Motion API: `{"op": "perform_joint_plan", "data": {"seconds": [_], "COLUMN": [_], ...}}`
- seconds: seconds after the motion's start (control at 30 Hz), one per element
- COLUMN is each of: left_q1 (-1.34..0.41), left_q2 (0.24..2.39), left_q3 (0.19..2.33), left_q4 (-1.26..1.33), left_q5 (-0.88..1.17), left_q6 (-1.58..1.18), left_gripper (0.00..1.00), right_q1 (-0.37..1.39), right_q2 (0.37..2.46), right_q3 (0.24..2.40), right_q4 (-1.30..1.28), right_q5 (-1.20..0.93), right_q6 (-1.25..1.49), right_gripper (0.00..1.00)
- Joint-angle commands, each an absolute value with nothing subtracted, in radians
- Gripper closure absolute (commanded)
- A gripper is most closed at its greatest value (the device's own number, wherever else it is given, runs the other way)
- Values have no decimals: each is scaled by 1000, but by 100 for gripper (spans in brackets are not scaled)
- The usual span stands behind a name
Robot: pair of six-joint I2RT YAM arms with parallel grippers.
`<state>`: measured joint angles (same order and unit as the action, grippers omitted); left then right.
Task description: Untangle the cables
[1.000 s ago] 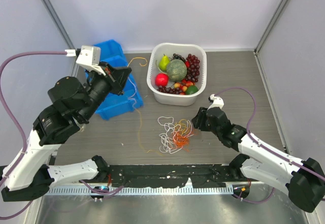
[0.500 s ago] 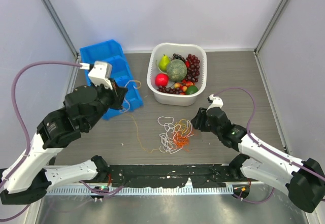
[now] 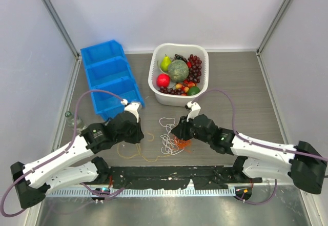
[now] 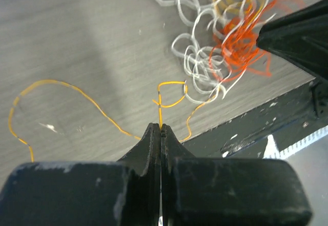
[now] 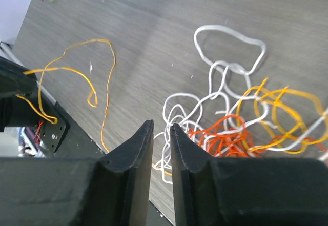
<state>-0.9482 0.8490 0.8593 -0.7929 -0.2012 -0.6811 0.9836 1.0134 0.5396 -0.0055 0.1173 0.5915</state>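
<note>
Pinching yellow cable (image 4: 160,105): L hand (image 4: 161,127), low | R hand (image 5: 162,126) over tangle (image 5: 220,134), slightly spread

Bright, even light falls from overhead, leaving only soft shadows. A pale sheen streaks the table (image 4: 77,41). Close to each wrist lens my own fingers (image 5: 128,185) look slightly blurred.

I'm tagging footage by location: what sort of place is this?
Likely a robot lab test cell: white panel walls box in the table, the left arm and right arm are bolted at its edge, with blue bins.
</note>
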Motion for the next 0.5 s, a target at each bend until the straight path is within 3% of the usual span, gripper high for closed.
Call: {"op": "perform_joint_plan", "data": {"seconds": [0.0,0.17,0.27,0.47], "left_q1": [-950,-951,-951,-951], "left_q2": [815,815,840,991], "left_q3": [747,667,585,483], "left_q4": [-649,-619,-493,-244], "left_q5": [-109,-109,-34,80], "left_q6": [-813,-847,-880,-925], "left_gripper": [100,100,100,100], "right_q1": [991,991,988,840], "right_q2": [1158,1343,1368,1339], "right_q3": [416,462,506,465], "right_q4": [369,413,266,57], "right_q5": [-20,-29,133,264], "right_q6": [738,758,762,810], "right_gripper": [77,86,93,94]}}
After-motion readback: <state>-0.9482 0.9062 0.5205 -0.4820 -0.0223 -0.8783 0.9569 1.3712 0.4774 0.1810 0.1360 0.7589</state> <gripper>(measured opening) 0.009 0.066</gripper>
